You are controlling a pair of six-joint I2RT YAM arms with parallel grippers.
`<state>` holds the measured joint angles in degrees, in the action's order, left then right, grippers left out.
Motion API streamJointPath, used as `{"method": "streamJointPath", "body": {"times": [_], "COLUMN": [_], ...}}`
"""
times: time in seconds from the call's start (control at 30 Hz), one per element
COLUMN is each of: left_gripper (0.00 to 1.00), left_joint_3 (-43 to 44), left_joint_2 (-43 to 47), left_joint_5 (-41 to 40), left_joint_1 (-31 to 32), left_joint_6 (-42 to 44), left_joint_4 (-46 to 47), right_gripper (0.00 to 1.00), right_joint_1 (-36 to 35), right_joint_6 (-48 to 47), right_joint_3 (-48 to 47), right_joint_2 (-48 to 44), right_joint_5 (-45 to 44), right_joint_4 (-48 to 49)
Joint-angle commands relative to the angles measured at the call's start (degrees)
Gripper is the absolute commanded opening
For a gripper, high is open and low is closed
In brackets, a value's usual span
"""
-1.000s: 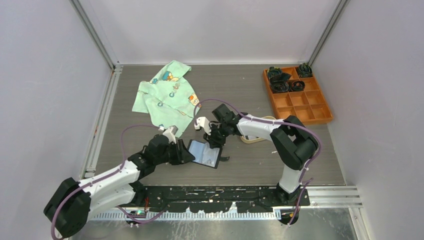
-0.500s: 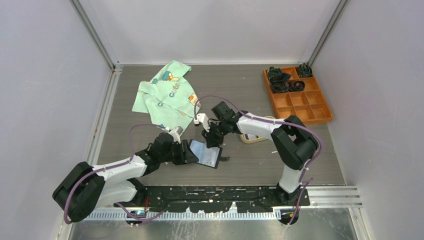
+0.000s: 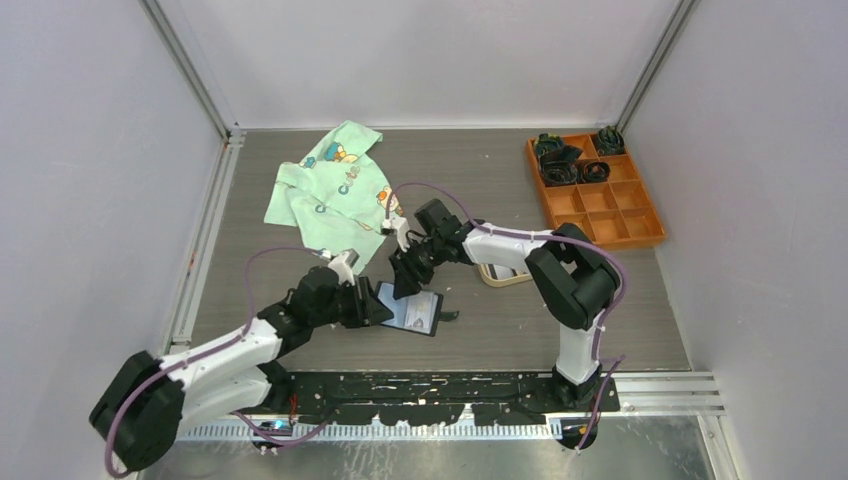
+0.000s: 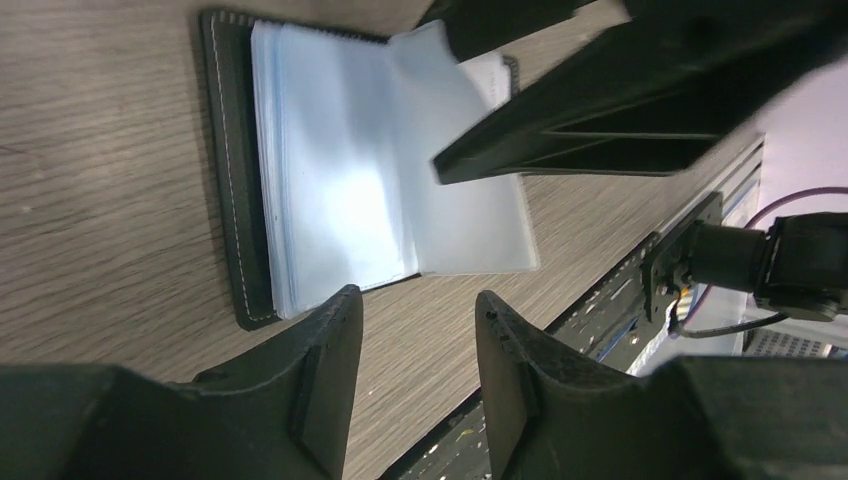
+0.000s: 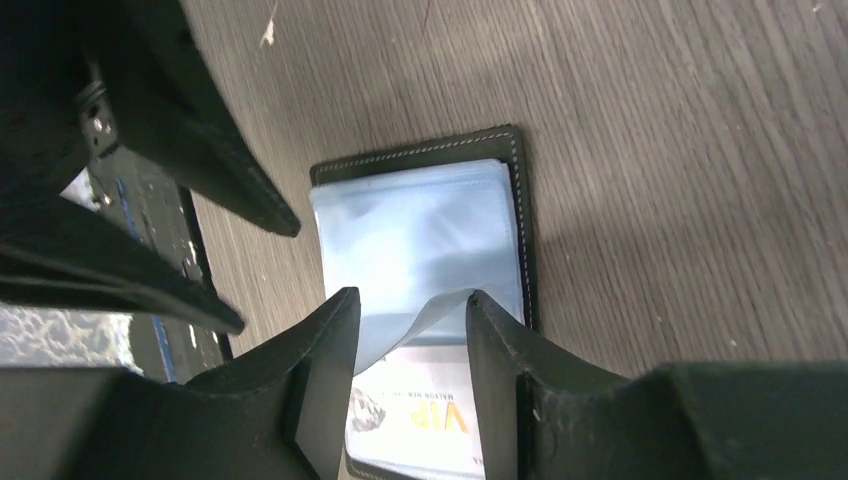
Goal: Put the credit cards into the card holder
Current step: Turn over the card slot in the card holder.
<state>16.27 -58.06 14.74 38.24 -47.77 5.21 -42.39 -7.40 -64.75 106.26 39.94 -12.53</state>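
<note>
Overhead, grey wood-grain table (image 3: pixel 480 180), card holder (image 3: pixel 416 312) open, pale walls (image 3: pixel 430 50)

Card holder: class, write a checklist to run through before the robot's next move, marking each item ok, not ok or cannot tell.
1. Card holder lying open, pockets facing up: ok.
2. One clear sleeve raised between the fingers of the right tool: ok.
3. Left tool open, at the holder's edge: ok.
4. A card held in either tool, ready to insert: not ok.
5. VIP card fully seated in its pocket: cannot tell.
</note>
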Motion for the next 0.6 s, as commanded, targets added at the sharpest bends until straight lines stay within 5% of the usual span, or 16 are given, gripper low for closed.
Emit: {"method": "streamJointPath", "body": {"times": [0.0, 0.33, 0.43, 0.57], "left_gripper": [0.46, 0.44, 0.44, 0.43], "left_joint_3": [1.6, 0.7, 0.5, -1.8], "left_joint_2": [9.9, 25.7, 27.0, 25.1], "left_joint_5": [-5.0, -7.3, -6.5, -4.4], "left_joint_1": [-0.1, -0.2, -0.1, -0.1], "left_joint_6": [0.9, -1.2, -1.6, -3.7], "left_joint_4": [-8.4, -17.5, -17.4, -10.8], "right_gripper": [0.50, 0.62, 0.61, 0.58], "right_joint_1": [-0.7, -0.9, -0.6, 1.0], "right_joint_6": [12.6, 42.0, 39.2, 22.7], "right_joint_3": [-3.4, -2.8, -3.9, -7.7], "right_joint_2": [2.2, 9.4, 8.4, 4.2], "right_joint_5": [4.8, 12.3, 12.5, 9.2], "right_joint_4": [8.0, 34.7, 31.6, 14.4]}}
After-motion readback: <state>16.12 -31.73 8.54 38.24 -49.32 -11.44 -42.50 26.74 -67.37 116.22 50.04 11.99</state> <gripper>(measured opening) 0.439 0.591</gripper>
